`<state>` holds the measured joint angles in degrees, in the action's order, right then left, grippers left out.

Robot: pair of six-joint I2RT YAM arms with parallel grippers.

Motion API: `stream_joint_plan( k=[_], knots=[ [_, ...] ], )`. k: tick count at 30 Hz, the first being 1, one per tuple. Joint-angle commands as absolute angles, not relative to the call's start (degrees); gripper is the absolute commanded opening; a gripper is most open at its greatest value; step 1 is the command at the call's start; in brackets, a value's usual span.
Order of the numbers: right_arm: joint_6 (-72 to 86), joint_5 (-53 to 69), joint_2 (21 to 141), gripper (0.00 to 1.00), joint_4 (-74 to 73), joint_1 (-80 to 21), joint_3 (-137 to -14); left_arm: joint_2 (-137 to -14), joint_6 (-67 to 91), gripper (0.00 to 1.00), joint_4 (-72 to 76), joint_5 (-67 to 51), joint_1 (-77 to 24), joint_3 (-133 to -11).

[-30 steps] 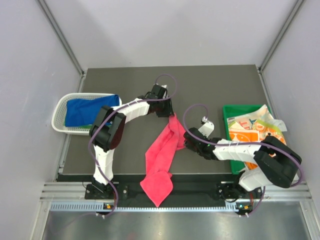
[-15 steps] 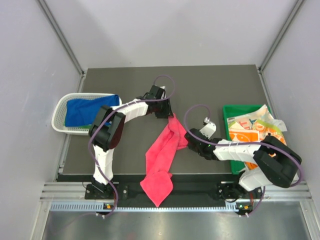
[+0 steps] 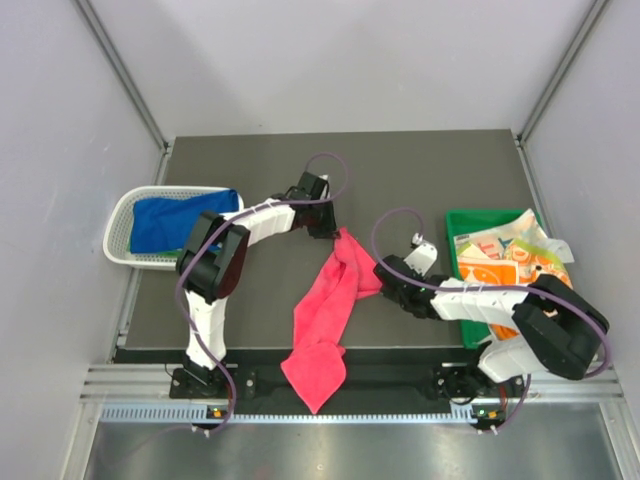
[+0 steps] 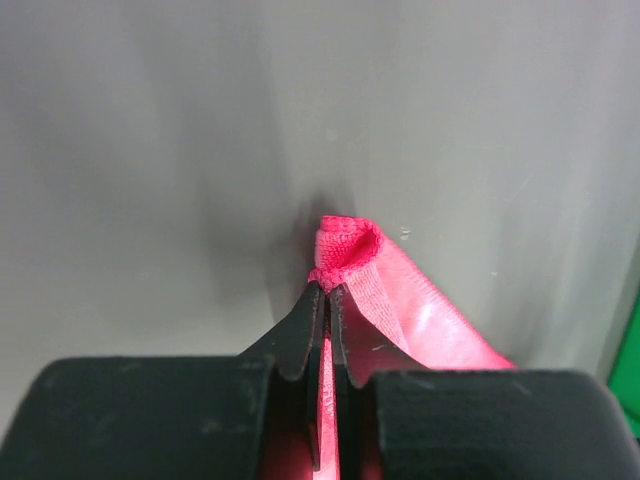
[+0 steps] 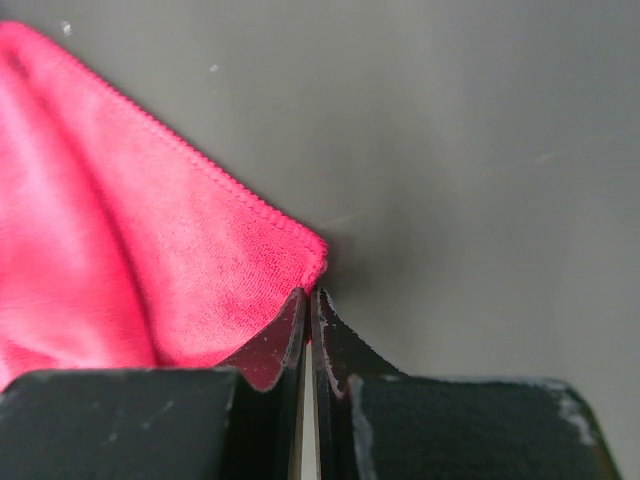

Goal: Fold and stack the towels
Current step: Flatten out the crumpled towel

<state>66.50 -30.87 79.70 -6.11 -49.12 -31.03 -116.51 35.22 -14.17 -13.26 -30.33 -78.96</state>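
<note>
A pink-red towel [image 3: 325, 300] lies stretched diagonally across the dark table, its lower end hanging over the near edge. My left gripper [image 3: 335, 232] [image 4: 328, 288] is shut on the towel's far corner [image 4: 345, 245], and red cloth shows between the jaws. My right gripper [image 3: 381, 281] [image 5: 309, 292] is shut at the towel's right corner [image 5: 300, 255], which runs down into the fingertips. A blue towel [image 3: 165, 222] fills the white basket. Printed orange and white towels [image 3: 510, 262] are piled on the green tray.
The white mesh basket [image 3: 118, 222] stands at the table's left edge. The green tray [image 3: 462, 222] lies at the right edge. Purple cables loop above both wrists. Grey walls close in the table on the left, back and right.
Both grippers have closed on the pink-red towel's corners, the right one first, then the left. The right gripper has crept slightly right.
</note>
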Motion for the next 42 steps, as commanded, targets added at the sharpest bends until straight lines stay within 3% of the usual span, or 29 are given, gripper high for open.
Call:
stream_joint_plan(
  k=[1,6,15,29,42],
  knots=[
    [61.8,-34.4,76.5,0.00,-10.0,-46.6,-32.2,-110.8,32.3,0.03,-17.7,-9.4,-29.2,-81.6],
    [53.4,-36.5,72.1,0.00,-13.2,-44.7,-36.6,-106.4,27.2,0.00,-27.1,1.6,-29.1,-87.0],
    [30.3,-40.6,63.3,0.00,-12.9,-42.9,-47.6,-93.0,17.1,0.00,-36.2,11.4,-29.2,-88.5],
    [7.0,-30.8,53.4,0.00,-10.3,-42.9,-59.7,-68.0,10.6,0.00,-35.2,0.4,-29.9,-83.1],
    [-3.3,-17.9,45.5,0.00,-15.3,-42.9,-72.6,-58.8,6.4,0.00,-33.6,-14.1,-29.9,-91.0]
  ],
)
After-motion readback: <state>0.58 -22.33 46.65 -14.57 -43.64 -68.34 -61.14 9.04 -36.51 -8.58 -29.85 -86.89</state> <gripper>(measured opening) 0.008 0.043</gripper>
